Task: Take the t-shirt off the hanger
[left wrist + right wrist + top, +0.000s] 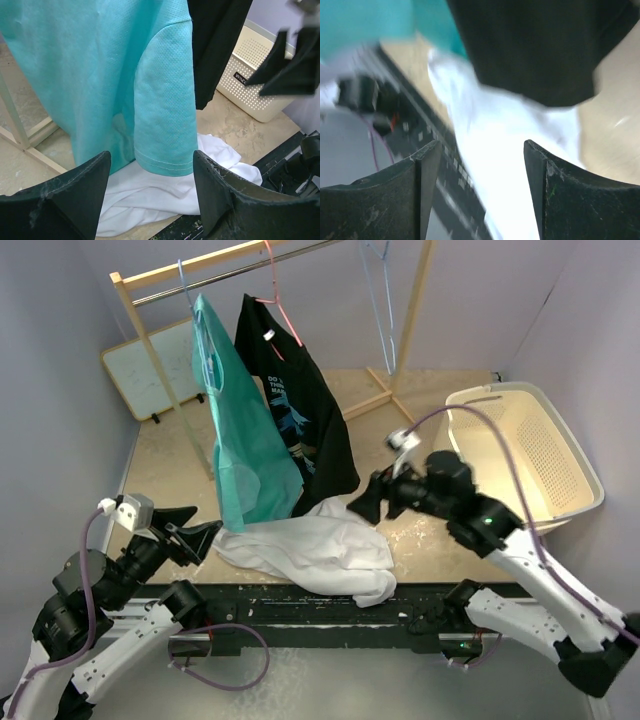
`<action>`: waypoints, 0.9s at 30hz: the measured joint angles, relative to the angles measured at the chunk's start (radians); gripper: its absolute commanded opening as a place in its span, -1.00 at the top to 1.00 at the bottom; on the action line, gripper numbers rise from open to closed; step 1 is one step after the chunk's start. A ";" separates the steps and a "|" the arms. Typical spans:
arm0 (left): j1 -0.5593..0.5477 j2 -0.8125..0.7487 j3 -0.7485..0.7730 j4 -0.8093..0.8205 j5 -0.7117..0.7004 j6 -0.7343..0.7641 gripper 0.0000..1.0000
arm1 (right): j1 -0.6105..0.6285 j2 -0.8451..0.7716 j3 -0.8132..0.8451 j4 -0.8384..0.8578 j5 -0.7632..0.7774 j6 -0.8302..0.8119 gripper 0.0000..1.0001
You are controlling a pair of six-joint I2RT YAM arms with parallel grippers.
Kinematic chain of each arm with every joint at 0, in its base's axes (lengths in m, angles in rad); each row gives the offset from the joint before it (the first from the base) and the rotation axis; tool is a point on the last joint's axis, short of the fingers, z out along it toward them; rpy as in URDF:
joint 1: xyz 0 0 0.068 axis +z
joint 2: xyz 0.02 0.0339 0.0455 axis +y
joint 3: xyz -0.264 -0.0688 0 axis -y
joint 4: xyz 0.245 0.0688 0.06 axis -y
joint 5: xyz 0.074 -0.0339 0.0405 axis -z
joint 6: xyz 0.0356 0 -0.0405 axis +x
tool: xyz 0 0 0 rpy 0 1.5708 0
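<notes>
A teal t-shirt point(245, 440) hangs on a light blue hanger point(186, 285) on the wooden rack. A black t-shirt point(300, 410) hangs beside it on a pink hanger point(278, 290). A white t-shirt point(315, 555) lies crumpled on the table below them. My left gripper point(205, 535) is open and empty, just left of the white shirt; in the left wrist view point(150, 170) it faces the teal sleeve point(165, 115). My right gripper point(365, 502) is open and empty, right of the black shirt's hem; its view is blurred, over the white shirt point(510, 150).
A cream laundry basket point(530, 445) stands at the right. An empty light blue hanger point(382, 300) hangs at the rack's right end. A whiteboard point(150, 370) leans at the back left. The rack's wooden base point(385, 395) crosses the table.
</notes>
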 measured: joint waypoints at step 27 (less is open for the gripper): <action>0.000 0.017 0.000 0.000 -0.021 0.000 -0.33 | 0.572 0.803 -0.107 0.304 0.389 0.138 -0.98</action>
